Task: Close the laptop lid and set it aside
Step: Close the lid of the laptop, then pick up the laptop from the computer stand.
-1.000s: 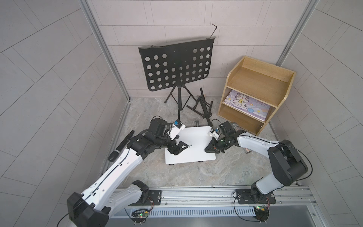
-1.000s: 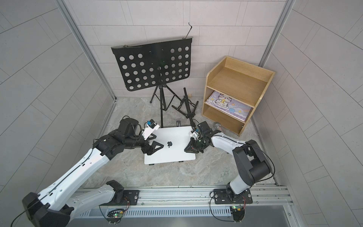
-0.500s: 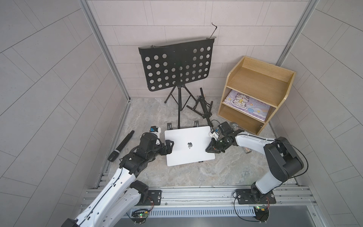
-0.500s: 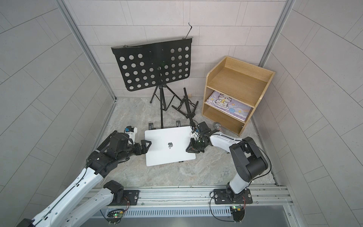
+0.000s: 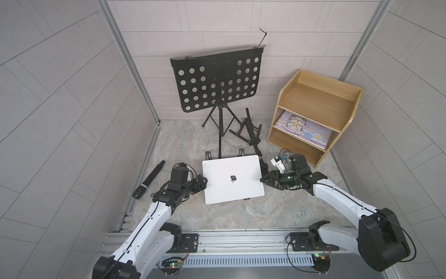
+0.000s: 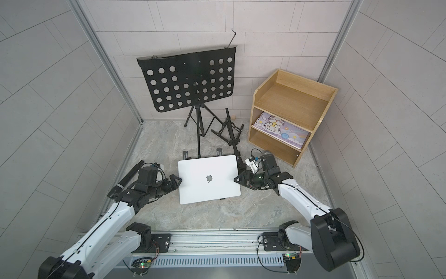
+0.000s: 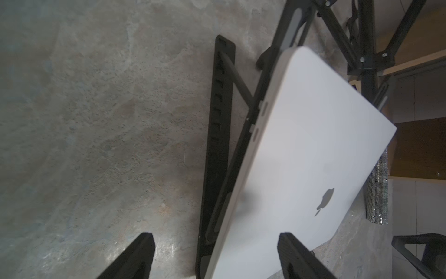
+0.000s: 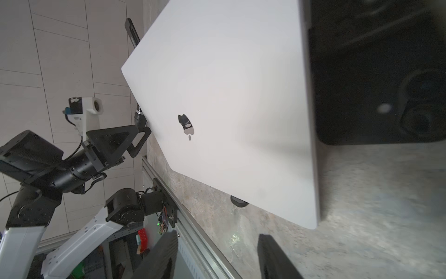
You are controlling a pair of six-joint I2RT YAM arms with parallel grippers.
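- Left wrist view is showing the laptop lying closed and tilted on a black stand, which is holding it up off the worktop.
- In both top views the laptop is sitting mid-worktop between the two arms, its laptop lid facing up with the grey logo showing.
- The left fingers are standing wide apart at the laptop's left edge, one over the lid and one out over the worktop; I cannot tell whether they are touching it.
- The right fingers are standing apart with nothing between them, just beside the laptop's right edge.
- Behind, a music stand and a wooden shelf holding a cartoon-cat notebook are standing; a black microphone is lying near the left arm.
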